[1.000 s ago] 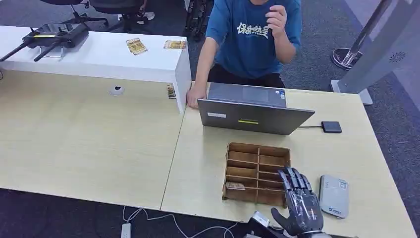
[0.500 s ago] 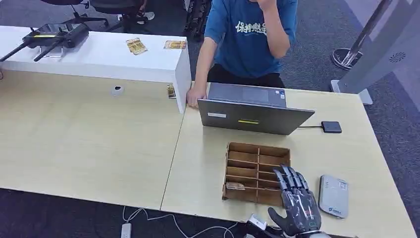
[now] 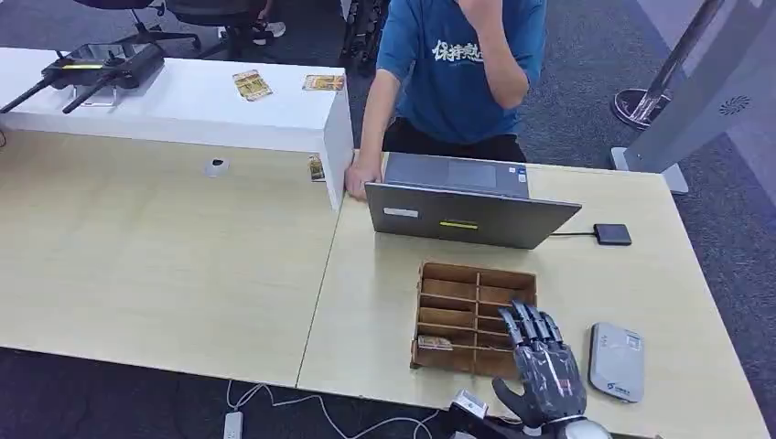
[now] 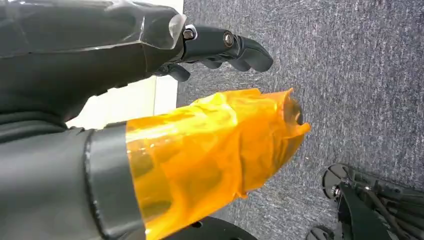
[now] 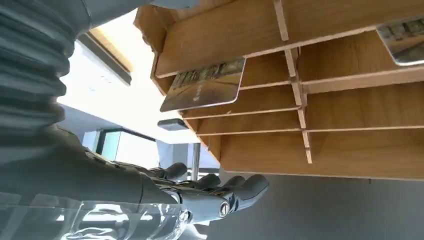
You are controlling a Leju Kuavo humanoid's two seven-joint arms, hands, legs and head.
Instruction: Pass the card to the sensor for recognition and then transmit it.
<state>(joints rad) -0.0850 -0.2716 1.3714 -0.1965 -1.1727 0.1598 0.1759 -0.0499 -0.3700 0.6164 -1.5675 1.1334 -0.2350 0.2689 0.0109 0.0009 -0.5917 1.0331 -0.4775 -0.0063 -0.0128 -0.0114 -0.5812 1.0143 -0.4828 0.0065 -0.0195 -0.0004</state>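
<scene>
Pale wooden tabletop (image 3: 229, 274) is carrying everything, with grey carpet lying beyond it. A card (image 5: 202, 85) is sitting tilted in a slot of the wooden divider box (image 3: 473, 318), just ahead of the right hand (image 3: 542, 370), and a second card (image 3: 436, 343) is lying in a near slot on the box's far side from that hand. The right hand is hovering over the box's near corner with fingers (image 5: 240, 190) extended, slightly apart and holding nothing. Just beside it, on its outer side, the grey card sensor (image 3: 616, 361) is lying flat. The left hand (image 4: 165, 125) is hanging over carpet, its thumb wrapped in orange film and its dark fingers gently curled around nothing. Beyond the box, a laptop (image 3: 467, 203) is standing open, and a person in a blue shirt (image 3: 458, 73) is resting one hand on the table.
</scene>
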